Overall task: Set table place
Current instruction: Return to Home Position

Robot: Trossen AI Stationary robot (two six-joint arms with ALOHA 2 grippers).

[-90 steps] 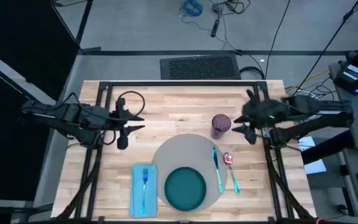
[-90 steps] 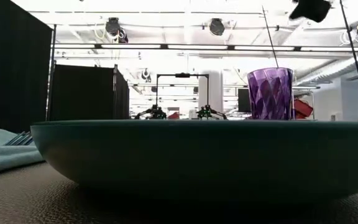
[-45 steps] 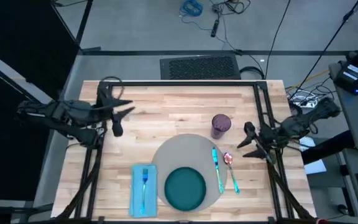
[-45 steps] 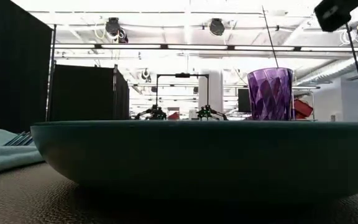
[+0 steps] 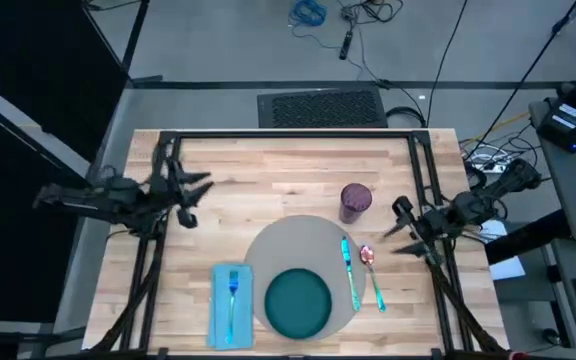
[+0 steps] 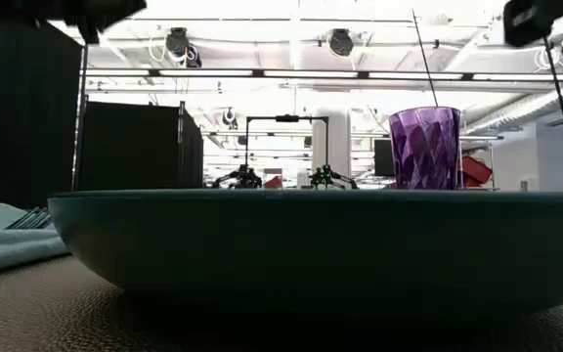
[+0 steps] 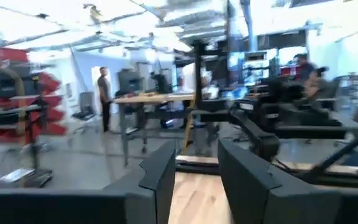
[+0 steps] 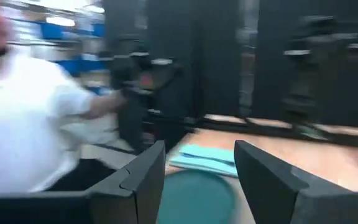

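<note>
Placemat (image 5: 286, 240) flat near the table's (image 5: 268, 165) front edge, bearing the teal plate (image 5: 298, 303); left gripper (image 5: 194, 196) parted, empty, over the left side; right gripper (image 5: 395, 228) likewise spread by the right edge.

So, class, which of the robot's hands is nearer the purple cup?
Right. The right hand hangs close beside the purple cup, at one edge of the table; the left hand is far across, at the opposite edge.

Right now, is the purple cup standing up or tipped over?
Standing up. In the low view the purple cup stands straight, rim on top; from above, its round mouth faces up on the table.
</note>
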